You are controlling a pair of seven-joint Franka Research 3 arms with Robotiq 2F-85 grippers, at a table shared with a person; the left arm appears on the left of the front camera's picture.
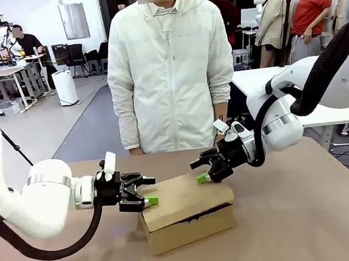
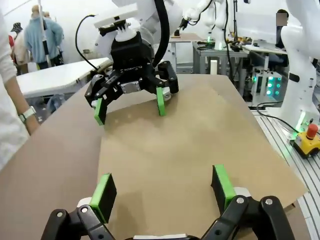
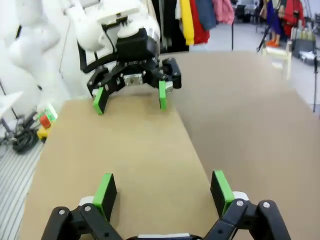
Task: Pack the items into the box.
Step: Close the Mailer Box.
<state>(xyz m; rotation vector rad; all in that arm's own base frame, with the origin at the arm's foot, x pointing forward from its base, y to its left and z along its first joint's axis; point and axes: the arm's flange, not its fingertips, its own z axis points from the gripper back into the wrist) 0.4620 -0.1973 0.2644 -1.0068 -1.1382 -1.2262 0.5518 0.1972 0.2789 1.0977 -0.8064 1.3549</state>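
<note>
Cardboard box mid-table, flap lid down but gaping at front. Left gripper and right gripper spread wide, empty, pressing lid ends, likely to open it.

Count at this moment: one cardboard box stood on one bench, lid down. Two end effectors were present, left end effector and right end effector, each with two green-padded fingers spread. One person stood at the far side.
</note>
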